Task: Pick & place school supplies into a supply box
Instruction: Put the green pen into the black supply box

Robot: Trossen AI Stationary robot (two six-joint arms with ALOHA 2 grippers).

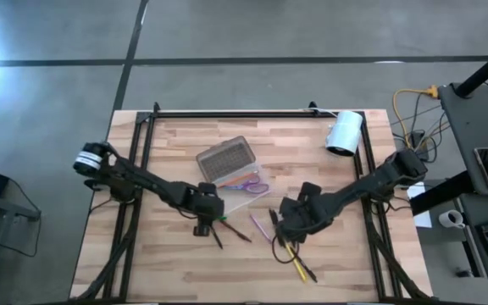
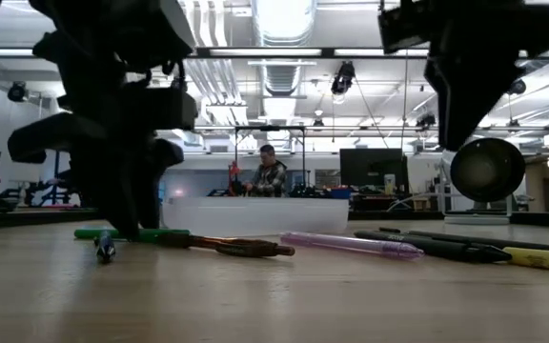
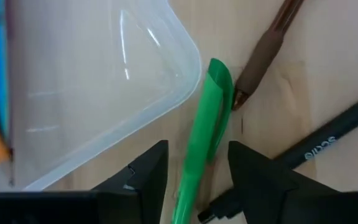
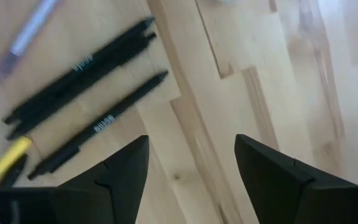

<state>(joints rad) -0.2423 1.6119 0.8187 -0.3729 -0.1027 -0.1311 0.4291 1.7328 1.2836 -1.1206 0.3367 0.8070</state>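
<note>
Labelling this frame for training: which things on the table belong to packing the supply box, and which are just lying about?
Part of the job:
- supply box, lid open
- scissors in the box
- green pen between the open left end effector's fingers
- brown pen
- purple pen
- black pens
- yellow pen
- right end effector, open and empty

Just lying about:
- white roll

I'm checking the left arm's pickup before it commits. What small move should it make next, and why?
Probably close the fingers on the green pen. In the left wrist view the pen lies on the table in the gap of the open left gripper, beside the clear supply box, and nothing is gripped yet. The right gripper hangs open near the black pens.
</note>
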